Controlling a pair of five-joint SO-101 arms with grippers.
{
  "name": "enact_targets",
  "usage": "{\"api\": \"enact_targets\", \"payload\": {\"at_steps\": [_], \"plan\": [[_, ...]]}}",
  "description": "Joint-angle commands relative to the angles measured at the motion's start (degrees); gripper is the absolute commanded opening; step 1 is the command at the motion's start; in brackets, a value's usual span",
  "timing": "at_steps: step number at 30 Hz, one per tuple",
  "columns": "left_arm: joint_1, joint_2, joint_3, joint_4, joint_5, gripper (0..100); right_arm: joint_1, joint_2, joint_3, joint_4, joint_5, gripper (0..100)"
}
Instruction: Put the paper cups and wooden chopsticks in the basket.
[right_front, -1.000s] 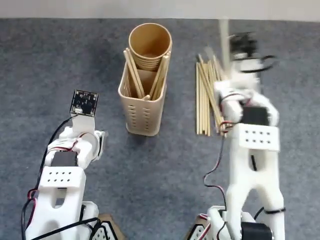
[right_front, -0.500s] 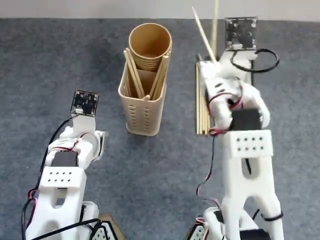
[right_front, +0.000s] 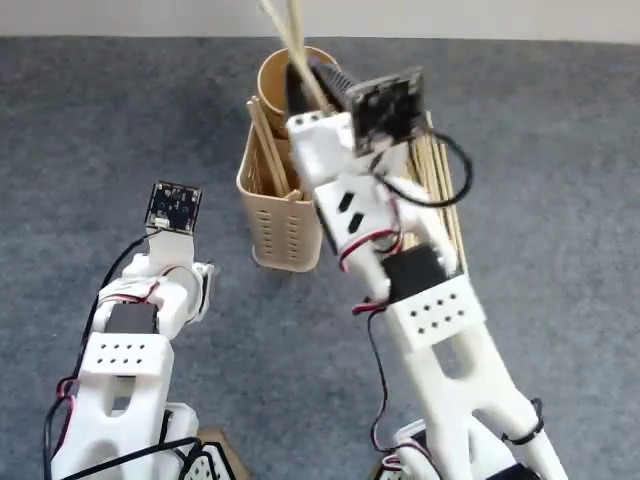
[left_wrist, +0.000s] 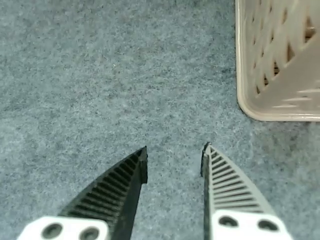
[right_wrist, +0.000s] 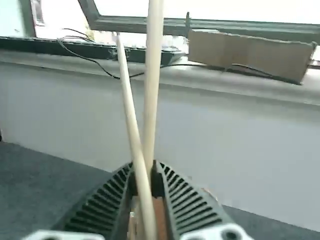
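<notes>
A beige perforated basket (right_front: 283, 228) stands at the table's back middle, holding stacked paper cups (right_front: 280, 85) and several wooden chopsticks (right_front: 268, 150). My right gripper (right_front: 303, 92) hangs over the cups, shut on two chopsticks (right_wrist: 145, 115) that point upward past the fingers (right_wrist: 107, 202). More loose chopsticks (right_front: 441, 190) lie on the carpet right of the basket, partly hidden by the right arm. My left gripper (left_wrist: 174, 152) stands open over bare carpet, a corner of the basket (left_wrist: 277, 65) just beyond its tips.
Grey carpet (right_front: 560, 140) covers the table. A white wall and window ledge (right_wrist: 225, 60) rise behind the table's far edge. The left arm (right_front: 150, 300) stands at the front left.
The right arm has swung left from the loose pile to above the basket, carrying two chopsticks upright. The left arm has kept still.
</notes>
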Motion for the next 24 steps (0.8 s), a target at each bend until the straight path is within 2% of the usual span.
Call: {"api": "enact_targets", "payload": {"at_steps": [1,8,12,17,19,23,24], "plan": [[0.9,-1.0,-0.4,-0.9,0.1,20,-0.6,-0.9,6.3,-8.9,0.4,0.5],[0.8,-1.0,-0.4,-0.9,0.1,20,-0.4,-0.2,27.7,-36.8,0.9,0.5],[0.8,-1.0,-0.4,-0.9,0.1,20,0.3,-0.2,34.2,-43.8,1.0,0.5],[0.8,-1.0,-0.4,-0.9,0.1,20,1.3,-0.7,36.8,-47.3,1.0,0.8],[0.8,-1.0,-0.4,-0.9,0.1,20,1.6,-0.8,36.8,-47.4,1.1,5.3],[0.8,-1.0,-0.4,-0.9,0.1,20,2.0,-0.8,36.4,-47.4,4.1,28.0],[0.8,-1.0,-0.4,-0.9,0.1,20,2.1,-0.8,36.4,-47.4,4.4,30.7]]}}
